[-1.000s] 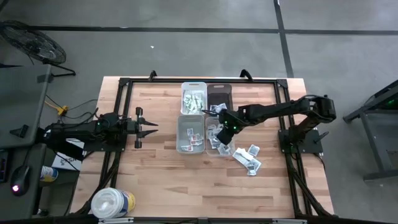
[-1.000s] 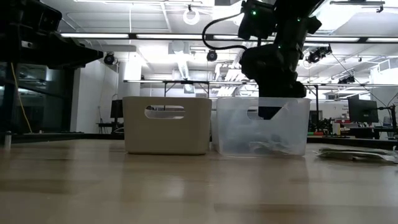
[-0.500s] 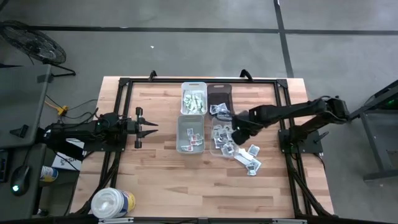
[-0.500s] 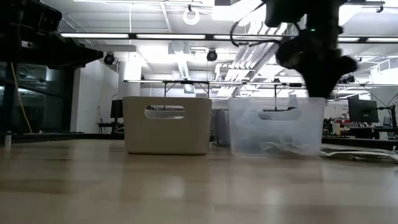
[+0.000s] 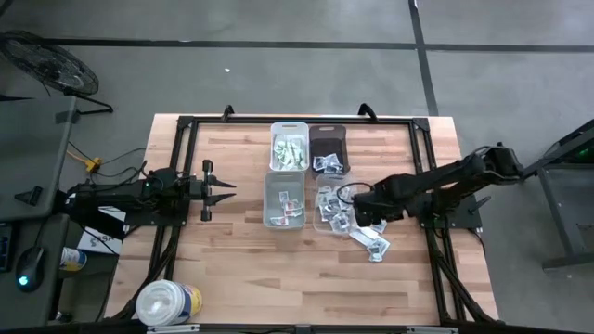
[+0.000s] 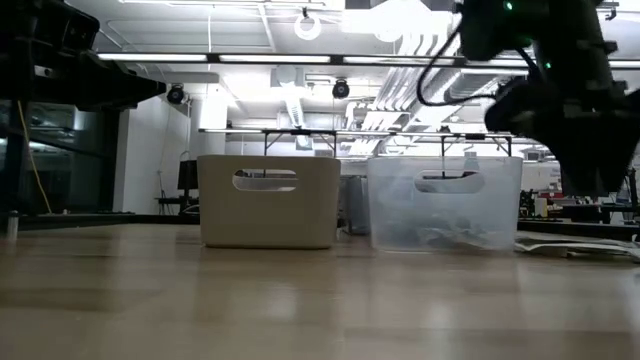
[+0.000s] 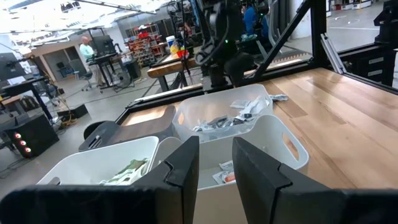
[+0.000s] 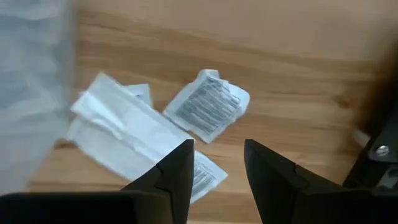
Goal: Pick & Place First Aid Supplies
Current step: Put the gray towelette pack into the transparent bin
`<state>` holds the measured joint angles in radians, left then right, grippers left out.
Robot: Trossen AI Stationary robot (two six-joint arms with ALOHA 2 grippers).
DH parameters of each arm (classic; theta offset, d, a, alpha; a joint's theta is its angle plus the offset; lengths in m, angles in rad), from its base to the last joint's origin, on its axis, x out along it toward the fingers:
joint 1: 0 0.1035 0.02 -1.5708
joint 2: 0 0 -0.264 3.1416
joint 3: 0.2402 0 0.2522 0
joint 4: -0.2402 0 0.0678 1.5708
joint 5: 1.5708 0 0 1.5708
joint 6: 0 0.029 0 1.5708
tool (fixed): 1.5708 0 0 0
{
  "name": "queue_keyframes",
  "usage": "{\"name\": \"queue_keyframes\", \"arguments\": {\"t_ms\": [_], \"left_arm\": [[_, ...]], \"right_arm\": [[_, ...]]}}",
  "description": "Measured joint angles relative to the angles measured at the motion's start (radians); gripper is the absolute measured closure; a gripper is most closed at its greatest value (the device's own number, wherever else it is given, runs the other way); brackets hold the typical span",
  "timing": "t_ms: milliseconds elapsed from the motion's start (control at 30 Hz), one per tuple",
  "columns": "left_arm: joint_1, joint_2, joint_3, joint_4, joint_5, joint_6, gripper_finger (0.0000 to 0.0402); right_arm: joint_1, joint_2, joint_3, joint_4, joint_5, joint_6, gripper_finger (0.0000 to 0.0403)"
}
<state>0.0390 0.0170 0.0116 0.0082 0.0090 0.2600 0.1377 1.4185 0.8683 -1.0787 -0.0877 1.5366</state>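
Right gripper (image 8: 214,163) hangs over the loose pile of small flat white paper packets (image 5: 369,236) on the bare wood just right of the bins; fingers parted with a clear gap, nothing between them. Its wrist view looks down on a square packet with dark print (image 8: 207,104) and a longer white packet (image 8: 130,138) beside it, both flat on the table. Right arm (image 5: 436,178) reaches in from the right edge, low over the table. Left gripper (image 5: 223,189) waits at the left side, well apart from the bins, pointing at them, fingers narrowly parted, empty. Four small rectangular plastic bins sit in a two-by-two block at table centre: clear bin (image 5: 329,205) nearest the pile holds a heap of white packets; white bin (image 5: 284,199) to its left holds a few packets, one with red print; far white bin (image 5: 289,146) holds greenish packets; dark bin (image 5: 327,146) has some packets at its near end. Big white round tub with a yellow-blue label (image 5: 167,302) stands at the near left corner. Wooden table (image 5: 241,269) has open room across the whole near half and between the left gripper and the bins; black frame rails (image 5: 181,167) run along the edges.
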Motion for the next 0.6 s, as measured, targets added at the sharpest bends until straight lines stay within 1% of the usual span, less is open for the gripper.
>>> {"name": "queue_keyframes", "arguments": {"t_ms": [133,333,500,600], "left_arm": [[0.0,0.0,0.0,0.0,0.0,0.0,0.0305],[0.0,0.0,0.0,0.0,0.0,0.0,0.0305],[0.0,0.0,0.0,0.0,0.0,0.0,0.0305],[0.0,0.0,0.0,0.0,0.0,0.0,0.0305]], "right_arm": [[0.009,0.0,-0.07,0.103,-0.009,0.074,0.0268],[0.007,0.0,-0.177,0.275,-0.021,0.14,0.0268],[0.006,-0.002,-0.22,0.338,-0.019,0.162,0.0267],[0.007,-0.002,-0.227,0.346,-0.006,0.162,0.0258]]}}
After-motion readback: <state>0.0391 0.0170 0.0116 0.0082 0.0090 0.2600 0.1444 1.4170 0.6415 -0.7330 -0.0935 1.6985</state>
